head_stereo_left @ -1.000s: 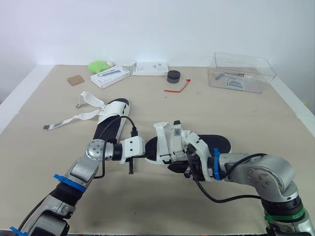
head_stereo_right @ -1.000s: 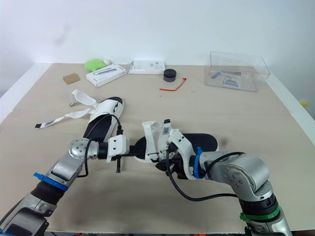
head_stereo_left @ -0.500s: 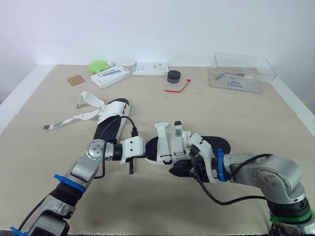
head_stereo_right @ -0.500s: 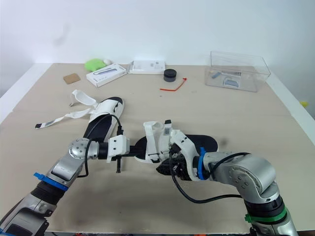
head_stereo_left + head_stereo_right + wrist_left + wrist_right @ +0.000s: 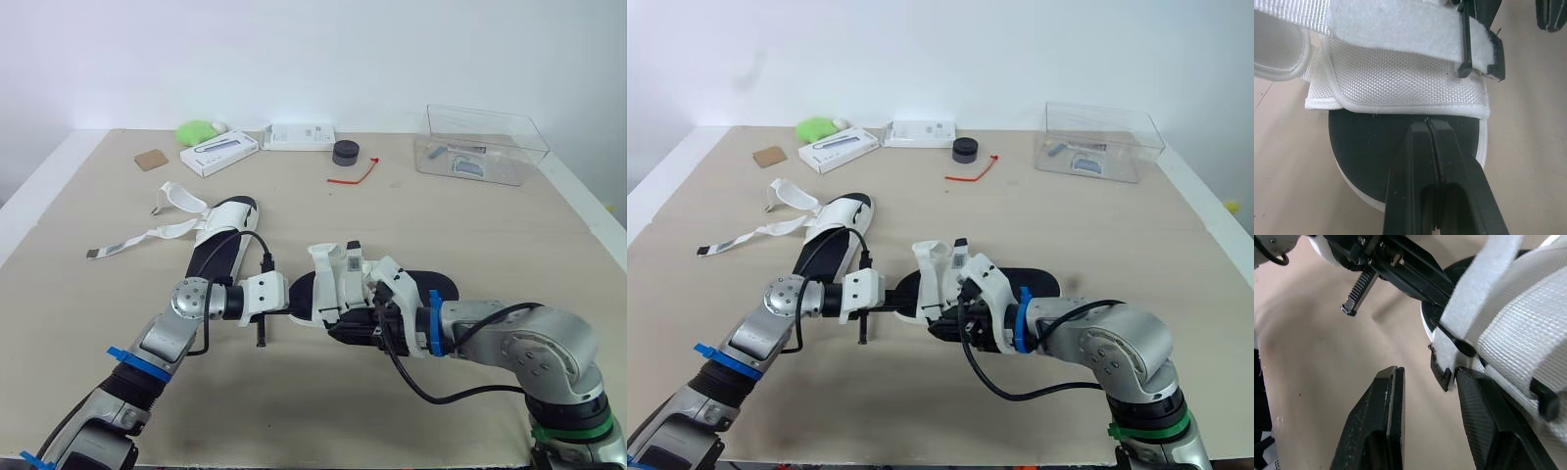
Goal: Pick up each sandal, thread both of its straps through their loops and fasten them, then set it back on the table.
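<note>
A black-soled sandal (image 5: 433, 285) with white straps (image 5: 336, 281) lies mid-table between my arms. My left gripper (image 5: 304, 314) is shut and empty on top of its sole; the left wrist view has the fingertips (image 5: 1428, 128) pinched together at the sole, just below the fastened strap (image 5: 1400, 27). My right gripper (image 5: 351, 327) is open at the sandal's near side. Its two fingers (image 5: 1387, 416) stand either side of the dark tab at a strap's end (image 5: 1444, 376). A second sandal (image 5: 223, 231) lies to the left, its long white strap (image 5: 127, 243) trailing loose on the table.
Along the table's far edge are a green object (image 5: 198, 129), two white boxes (image 5: 219, 153), a black round item (image 5: 345, 152), a red tie (image 5: 355, 175) and a clear plastic box (image 5: 480, 144). A cardboard square (image 5: 150, 159) lies at the far left.
My right gripper has opened against the sandal's straps, with the strap end now between its fingers. The left gripper and sandal have stayed in place.
</note>
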`<state>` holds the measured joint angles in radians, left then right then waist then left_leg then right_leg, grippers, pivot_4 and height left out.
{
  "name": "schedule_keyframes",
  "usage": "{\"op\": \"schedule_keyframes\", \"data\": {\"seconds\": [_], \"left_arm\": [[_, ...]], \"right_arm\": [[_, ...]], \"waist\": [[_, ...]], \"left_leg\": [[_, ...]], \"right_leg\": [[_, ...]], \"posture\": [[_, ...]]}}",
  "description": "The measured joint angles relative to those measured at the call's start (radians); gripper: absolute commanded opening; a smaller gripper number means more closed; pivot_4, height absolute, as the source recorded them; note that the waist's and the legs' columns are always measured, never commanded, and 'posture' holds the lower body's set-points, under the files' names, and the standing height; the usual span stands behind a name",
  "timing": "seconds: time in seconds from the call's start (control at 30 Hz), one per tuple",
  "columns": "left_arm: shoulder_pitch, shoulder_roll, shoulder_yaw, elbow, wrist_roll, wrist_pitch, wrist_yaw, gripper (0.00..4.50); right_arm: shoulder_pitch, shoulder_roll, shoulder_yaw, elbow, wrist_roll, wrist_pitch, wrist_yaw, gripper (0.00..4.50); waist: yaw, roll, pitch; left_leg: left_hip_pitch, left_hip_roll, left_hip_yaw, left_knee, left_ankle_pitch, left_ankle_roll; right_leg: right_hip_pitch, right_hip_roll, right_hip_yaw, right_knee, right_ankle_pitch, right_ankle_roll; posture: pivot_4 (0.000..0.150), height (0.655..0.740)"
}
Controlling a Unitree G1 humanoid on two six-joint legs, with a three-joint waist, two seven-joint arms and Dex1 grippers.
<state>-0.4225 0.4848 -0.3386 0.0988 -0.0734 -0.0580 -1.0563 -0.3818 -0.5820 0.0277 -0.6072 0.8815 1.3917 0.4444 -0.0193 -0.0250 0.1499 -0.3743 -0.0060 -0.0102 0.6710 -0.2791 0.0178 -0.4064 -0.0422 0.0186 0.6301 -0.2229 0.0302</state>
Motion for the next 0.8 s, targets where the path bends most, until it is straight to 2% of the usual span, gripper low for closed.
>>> {"op": "schedule_keyframes", "data": {"seconds": [0.17,0.27,0.3,0.37,0.57,0.8], "left_arm": [[-0.001,0.000,0.001,0.001,0.000,0.000,0.000,0.00],[-0.001,0.000,0.000,0.003,0.000,0.000,0.001,0.00],[-0.001,0.000,0.000,0.003,0.000,0.000,0.001,0.00],[-0.001,-0.001,0.000,0.002,0.000,-0.002,0.001,0.00],[-0.001,-0.002,0.000,0.001,0.000,-0.002,0.001,0.00],[0.006,-0.003,-0.005,-0.001,0.002,-0.002,0.003,0.00]], "right_arm": [[-0.011,0.037,0.000,0.014,0.006,0.022,-0.025,1.85],[-0.012,0.069,-0.005,0.035,0.010,0.040,-0.042,1.07],[-0.012,0.075,-0.012,0.046,0.010,0.045,-0.050,0.63],[-0.012,0.075,-0.028,0.054,0.011,0.055,-0.054,0.09],[-0.005,0.078,-0.041,0.058,0.022,0.099,-0.056,0.09],[0.132,0.059,-0.062,-0.020,0.056,0.159,-0.055,0.09]], "waist": [[0.000,0.000,0.000],[0.000,0.000,0.000],[0.000,0.000,0.000],[0.000,0.000,0.000],[0.000,0.000,0.000],[0.000,0.001,-0.001]], "left_leg": [[0.000,0.000,0.000,0.000,0.000,0.000],[0.000,0.000,0.000,0.000,0.000,0.000],[0.000,0.000,0.000,0.000,0.000,0.000],[0.000,0.000,0.000,0.000,0.000,0.000],[0.000,0.000,0.000,0.000,0.000,0.000],[0.000,0.000,-0.001,-0.001,0.000,0.000]], "right_leg": [[0.000,0.000,0.000,0.000,0.000,0.000],[0.000,0.000,0.000,0.000,0.000,0.000],[0.000,0.000,0.000,0.000,0.000,0.000],[0.000,0.000,0.000,0.000,0.000,0.000],[0.000,0.000,0.000,0.000,0.000,0.000],[0.000,-0.001,0.000,0.000,-0.001,0.000]], "posture": [[0.150,0.7400],[0.150,0.7400],[0.150,0.7400],[0.150,0.7400],[0.150,0.7400],[0.150,0.7400]]}}
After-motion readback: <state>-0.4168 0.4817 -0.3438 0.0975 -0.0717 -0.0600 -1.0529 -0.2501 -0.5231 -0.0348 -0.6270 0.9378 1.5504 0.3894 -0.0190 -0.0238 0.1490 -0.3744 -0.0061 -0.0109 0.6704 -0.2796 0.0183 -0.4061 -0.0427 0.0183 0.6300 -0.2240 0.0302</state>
